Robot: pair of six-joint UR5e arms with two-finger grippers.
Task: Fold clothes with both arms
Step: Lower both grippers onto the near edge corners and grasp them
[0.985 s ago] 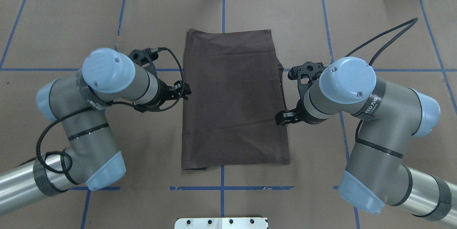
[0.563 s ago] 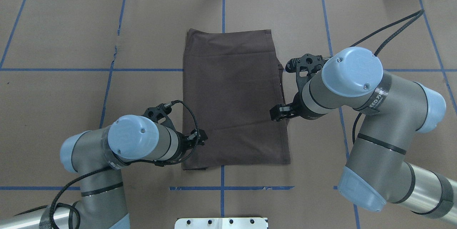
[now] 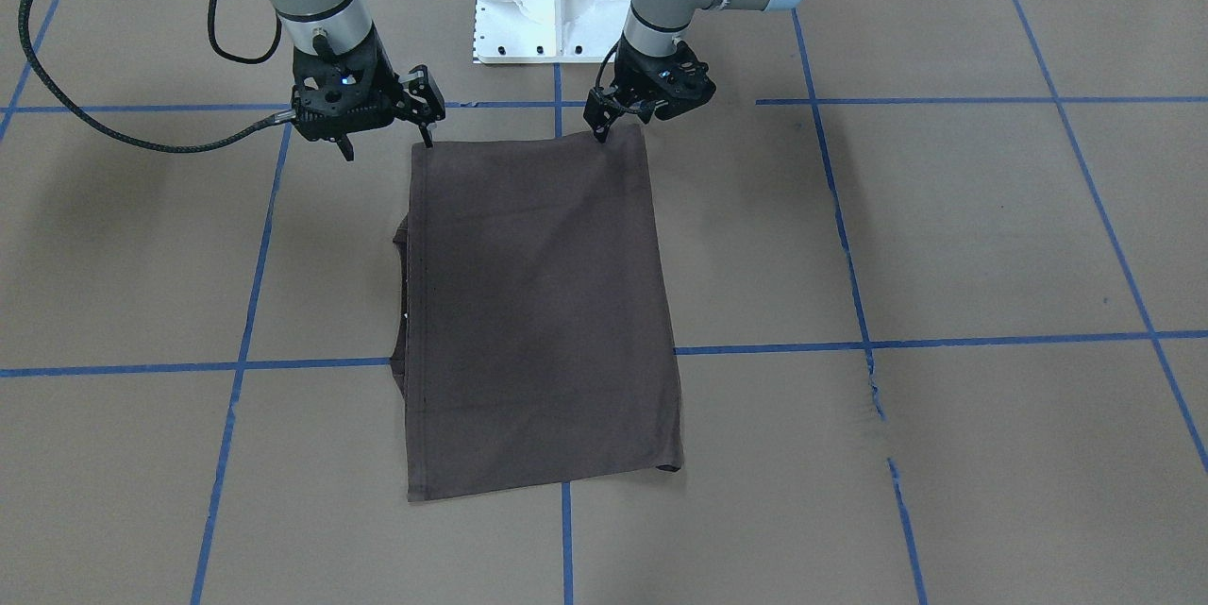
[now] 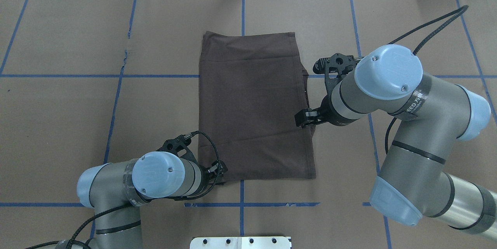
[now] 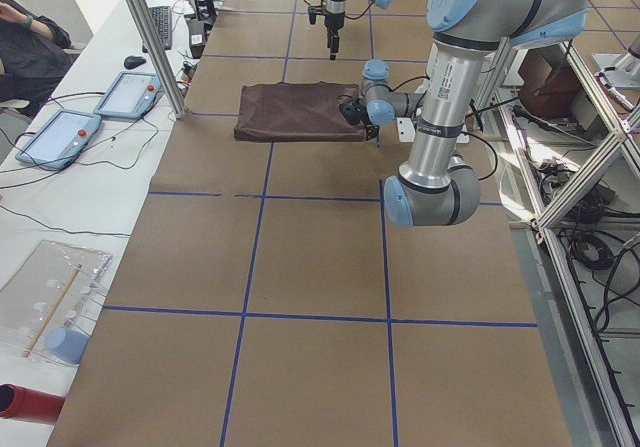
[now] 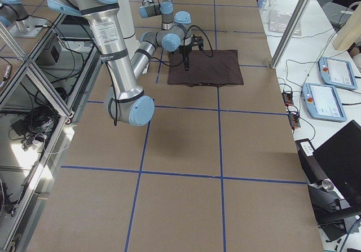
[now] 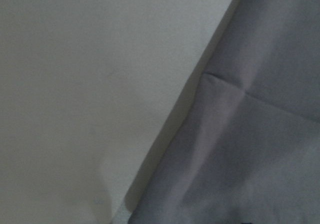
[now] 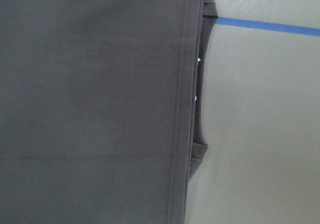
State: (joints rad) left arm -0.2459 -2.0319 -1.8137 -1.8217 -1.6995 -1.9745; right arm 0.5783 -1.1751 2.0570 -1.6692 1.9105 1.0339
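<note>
The right gripper [image 3: 389, 144] is hovering empty, spread wide, beside the right edge of the T-shirt [image 4: 252, 105]; only the front-facing view is showing that spread. The left gripper [image 3: 604, 126] is sitting at the shirt's robot-side left corner, and it is wide open, though I cannot tell whether it is starting to close. The shirt is lying folded in the middle of the worktop [image 4: 77, 124], its long axis running from the robot's edge to the far edge.

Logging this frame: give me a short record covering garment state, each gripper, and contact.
garment: T-shirt folded to a rectangle, flat on the table
left arm: left gripper low at the shirt's robot-side left corner; it is open; whether it is starting to close is unclear
right arm: right gripper hovers above the shirt's right edge, open, holding nothing
contact: none confirmed
</note>
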